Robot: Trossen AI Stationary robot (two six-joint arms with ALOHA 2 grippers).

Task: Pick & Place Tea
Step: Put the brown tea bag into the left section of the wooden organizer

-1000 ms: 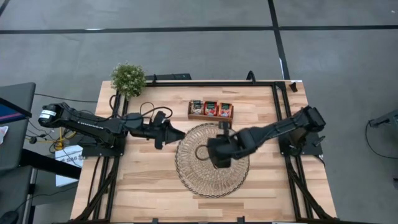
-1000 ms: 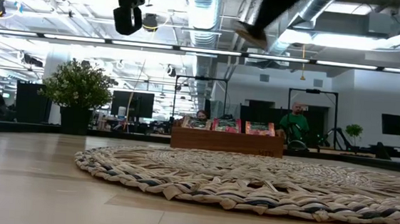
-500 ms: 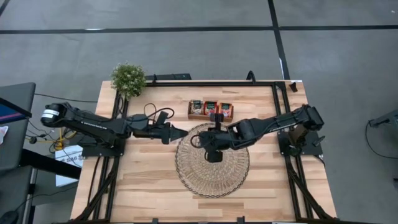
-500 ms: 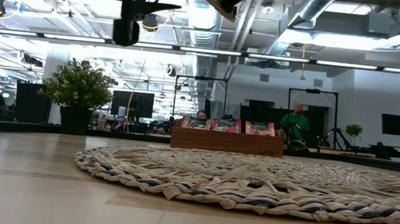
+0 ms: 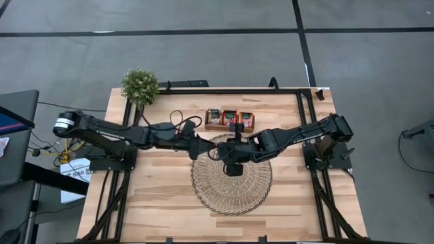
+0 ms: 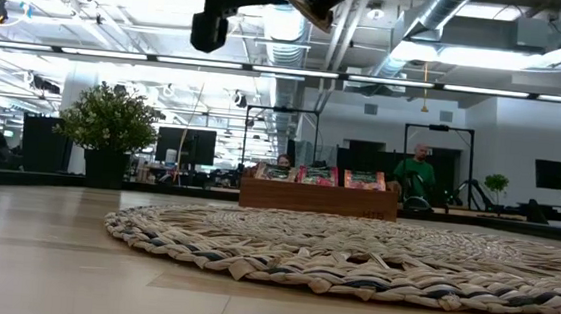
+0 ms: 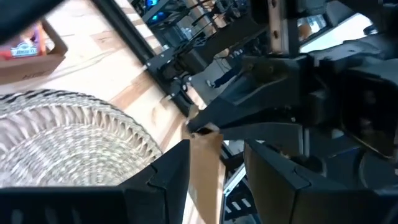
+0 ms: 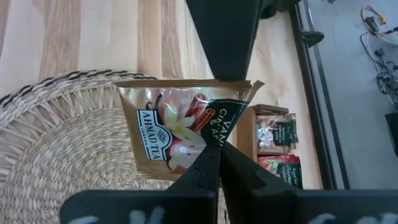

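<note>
Your right gripper [image 8: 214, 163] has its jaws clamped on one corner of a tea sachet [image 8: 186, 127], held in the air over the woven mat [image 5: 232, 174]. Your left gripper [image 7: 216, 163] is right up against it, jaws apart either side of the sachet's edge. More sachets [image 5: 230, 118] sit in the wooden tray [image 5: 211, 126] on the worktop [image 5: 163, 196], behind the mat.

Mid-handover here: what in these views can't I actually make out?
- High view: the sachet is hidden under the right gripper.
- Low view: both grippers are cut off by the top edge.
- Left wrist view: left gripper nears the sachet; contact unclear.
- Tray: three sachets show; any behind them can't be made out.
</note>
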